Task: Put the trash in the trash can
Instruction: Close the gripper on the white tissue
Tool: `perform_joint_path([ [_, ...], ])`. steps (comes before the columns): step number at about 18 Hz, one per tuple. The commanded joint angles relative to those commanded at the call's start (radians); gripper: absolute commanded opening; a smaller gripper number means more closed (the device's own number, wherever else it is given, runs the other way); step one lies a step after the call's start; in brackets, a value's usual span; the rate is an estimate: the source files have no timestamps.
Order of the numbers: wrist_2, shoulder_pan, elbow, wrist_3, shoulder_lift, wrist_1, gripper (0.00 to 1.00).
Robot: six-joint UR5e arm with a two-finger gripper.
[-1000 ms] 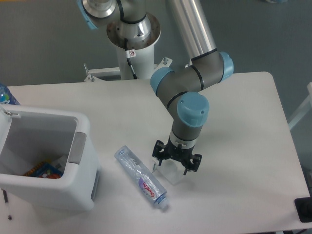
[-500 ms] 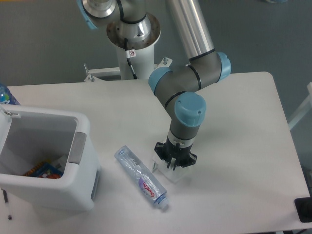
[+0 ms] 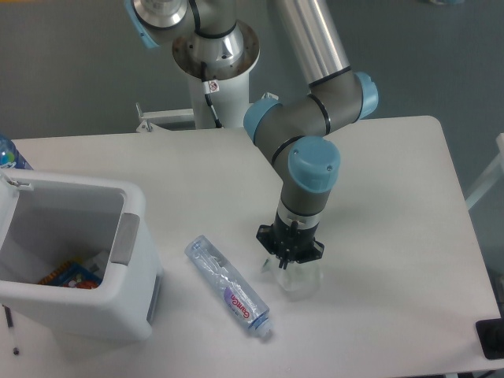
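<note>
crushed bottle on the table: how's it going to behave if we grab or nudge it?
The crushed bottle looks empty and see-through, so probably light for its size. Its dented walls suggest it will give under the fingers rather than stay stiff. Lying on its side, it may roll or skid if nudged, though the creases could limit rolling.

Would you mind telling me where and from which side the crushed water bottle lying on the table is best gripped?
Probably from straight above, closing across the crushed water bottle at its flattened middle, just above the purple-pink label. It lies flat and diagonal, so the fingers should be turned square to its long axis, well clear of the trash can.
</note>
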Motion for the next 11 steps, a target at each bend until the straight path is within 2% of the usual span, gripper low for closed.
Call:
perform_joint_path([
  [3, -0.011, 0.006, 0.037, 0.0, 0.005, -0.006, 0.03],
  [8, -0.018, 0.009, 0.123, -0.005, 0.0, -0.057, 0.03],
  [11, -0.046, 0.009, 0.147, -0.012, -0.005, -0.057, 0.03],
])
